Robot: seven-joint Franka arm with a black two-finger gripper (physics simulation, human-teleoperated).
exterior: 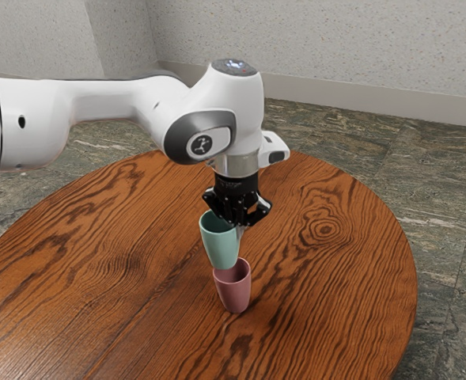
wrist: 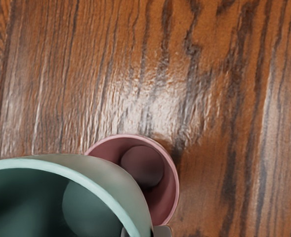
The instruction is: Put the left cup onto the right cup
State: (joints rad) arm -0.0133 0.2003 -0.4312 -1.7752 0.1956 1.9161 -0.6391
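A teal cup (exterior: 220, 241) hangs tilted in the air, my black gripper (exterior: 234, 226) shut on its rim. Its base hangs above and to the left of the mouth of a dusty-pink cup (exterior: 233, 287) that stands upright on the round wooden table (exterior: 98, 261). From the wrist view, the teal cup (wrist: 61, 197) looms large just under the hand and overlaps part of the pink cup's (wrist: 157, 173) open mouth; the pink cup's inner bottom still shows beside it.
The table's wood surface spreads wide on all sides of the two cups. Its edge (exterior: 411, 277) curves round at the exterior view's right, with a marbled floor (exterior: 446, 198) beyond it and a pale wall at the back.
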